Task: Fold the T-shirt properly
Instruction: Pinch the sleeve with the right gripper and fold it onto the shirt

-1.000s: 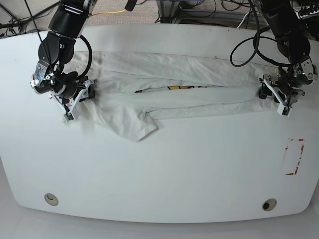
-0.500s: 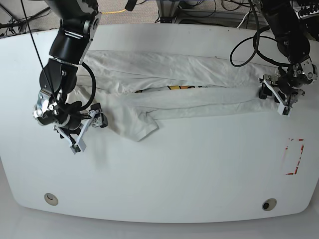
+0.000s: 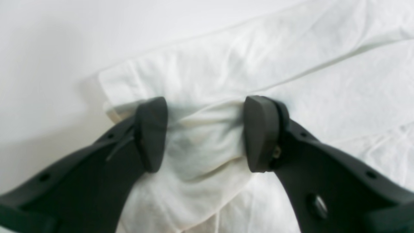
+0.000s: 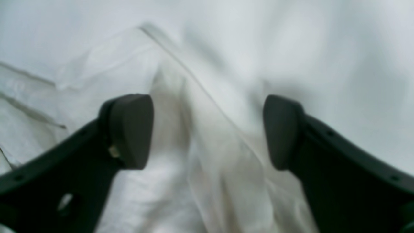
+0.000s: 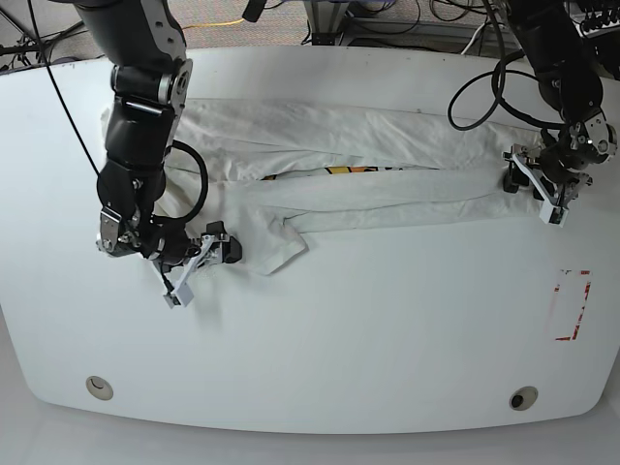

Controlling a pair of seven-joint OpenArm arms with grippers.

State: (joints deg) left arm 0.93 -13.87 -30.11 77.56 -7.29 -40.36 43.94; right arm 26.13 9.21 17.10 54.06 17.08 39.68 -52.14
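The white T-shirt point(image 5: 368, 189) lies folded into a long band across the table, with a sliver of its orange graphic point(image 5: 339, 171) showing at the fold. One sleeve point(image 5: 276, 247) sticks out toward the front. My right gripper point(image 5: 201, 266) hovers open just left of that sleeve. In the right wrist view its fingertips point(image 4: 207, 132) stand wide apart over blurred sleeve cloth point(image 4: 106, 64). My left gripper point(image 5: 531, 194) rests at the shirt's right end. There its jaws point(image 3: 205, 134) are about half open, with a bunch of cloth point(image 3: 207, 145) between the pads.
The white table point(image 5: 387, 329) carries a red-edged rectangle mark point(image 5: 572, 305) at the right. Two round holes point(image 5: 99, 387) point(image 5: 523, 398) sit near the front edge. Cables and equipment crowd the space behind the table.
My right gripper has let go of the shirt's left end. It swung toward the front and right, ending beside the sleeve. The left arm has stayed put.
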